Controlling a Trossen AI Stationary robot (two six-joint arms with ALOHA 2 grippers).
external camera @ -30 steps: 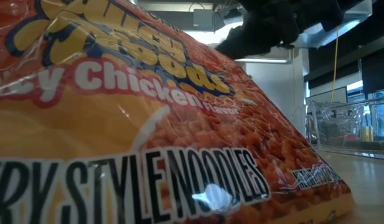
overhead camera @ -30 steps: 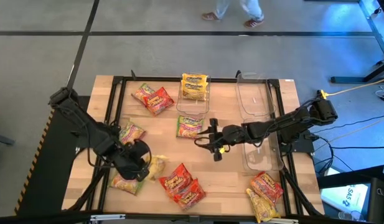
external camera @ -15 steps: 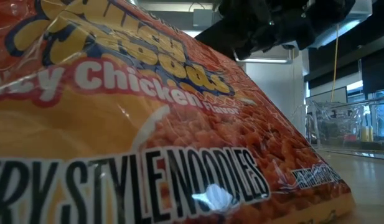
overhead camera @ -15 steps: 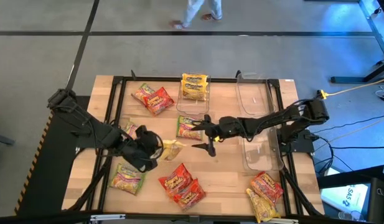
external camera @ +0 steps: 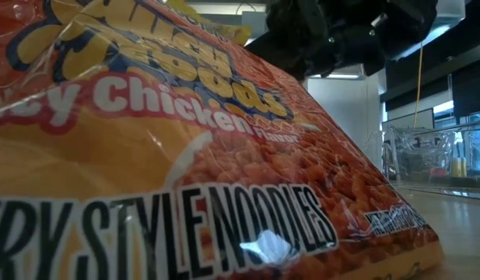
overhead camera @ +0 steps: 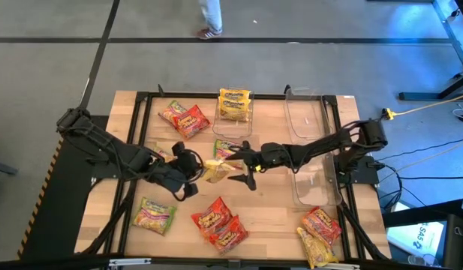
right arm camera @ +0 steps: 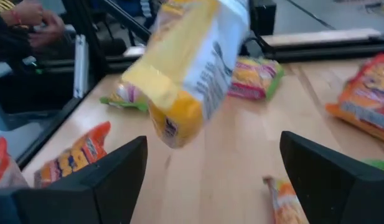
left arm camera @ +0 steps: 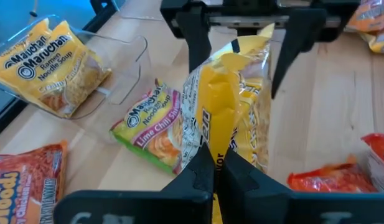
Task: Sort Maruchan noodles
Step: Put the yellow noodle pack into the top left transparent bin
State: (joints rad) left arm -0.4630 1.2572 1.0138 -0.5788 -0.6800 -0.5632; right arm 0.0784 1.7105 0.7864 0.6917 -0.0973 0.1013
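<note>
Noodle packets lie scattered over the table (overhead camera: 126,105). Two yellow ones sit in a clear bin (overhead camera: 233,124) at the far edge; a second bin (overhead camera: 306,120) beside it shows nothing inside. Red packets lie far-left (overhead camera: 184,118), near-centre (overhead camera: 218,222) and near-right (overhead camera: 321,223); green ones lie at centre (left arm camera: 149,126) and near-left (overhead camera: 154,214).

One yellow packet (overhead camera: 214,172) hangs above the table centre, between the two arms. The left gripper (left arm camera: 213,171) is clamped tight on its upper edge. The right gripper (overhead camera: 243,169) faces it with jaws spread wide, one finger on each side of the packet's far end, not yet touching it as far as the wrist views show.

Judgement: this is a handover, left arm to right, presumably so that the packet can reach the bins.

Risks from here:
- The packet is limp and tilted. If the right jaws close on film only, or off-centre, the grip may slip.
- If the left gripper lets go before the right has closed, the packet drops onto the green packet below.
- If both hold while either arm pulls away, the wrapper may tear.
- The grippers stand near each other; a small approach error could bring the fingers into contact.
</note>
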